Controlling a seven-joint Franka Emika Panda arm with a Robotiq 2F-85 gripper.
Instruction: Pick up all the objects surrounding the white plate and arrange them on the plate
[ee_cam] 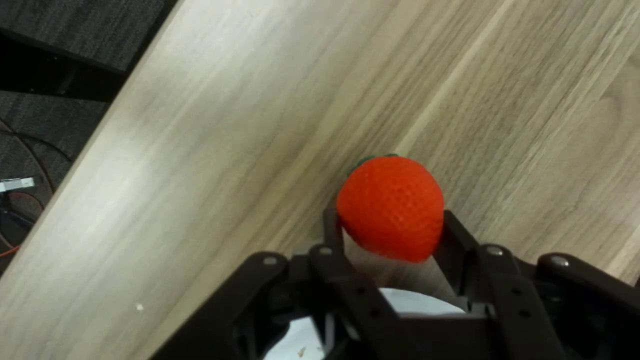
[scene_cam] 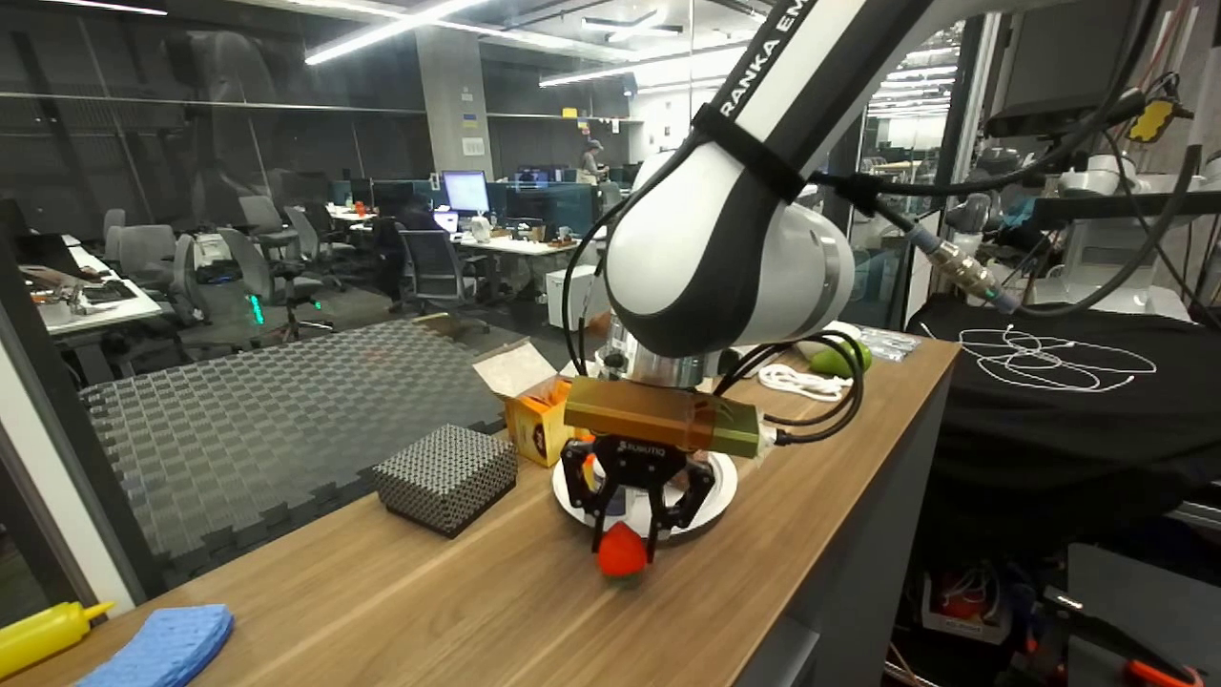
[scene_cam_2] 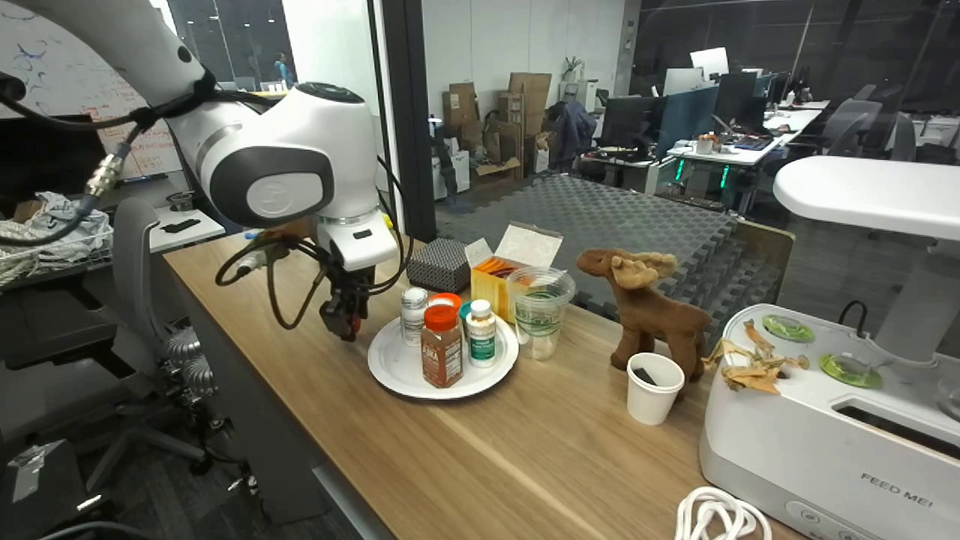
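My gripper (ee_cam: 391, 227) is shut on a red strawberry-shaped ball (ee_cam: 392, 200), one finger pressed to each side. In an exterior view the same red ball (scene_cam: 622, 555) is low at the wood tabletop, just beside the white plate (scene_cam: 722, 489); whether its green underside touches the wood I cannot tell. On the white plate (scene_cam_2: 394, 375) stand a red-capped spice jar (scene_cam_2: 442, 354), a white-capped bottle with a green label (scene_cam_2: 481, 341) and a pale bottle (scene_cam_2: 413, 321). Behind them an orange-red lid (scene_cam_2: 445, 299) is partly hidden.
By the plate stand a yellow carton (scene_cam_2: 491, 289), a clear plastic cup (scene_cam_2: 540, 322) and a grey box (scene_cam: 446, 477). Farther along are a toy moose (scene_cam_2: 656, 315), a paper cup (scene_cam_2: 654, 394) and a white appliance (scene_cam_2: 810, 435). A blue sponge (scene_cam: 167, 644) lies near a yellow bottle (scene_cam: 48, 625).
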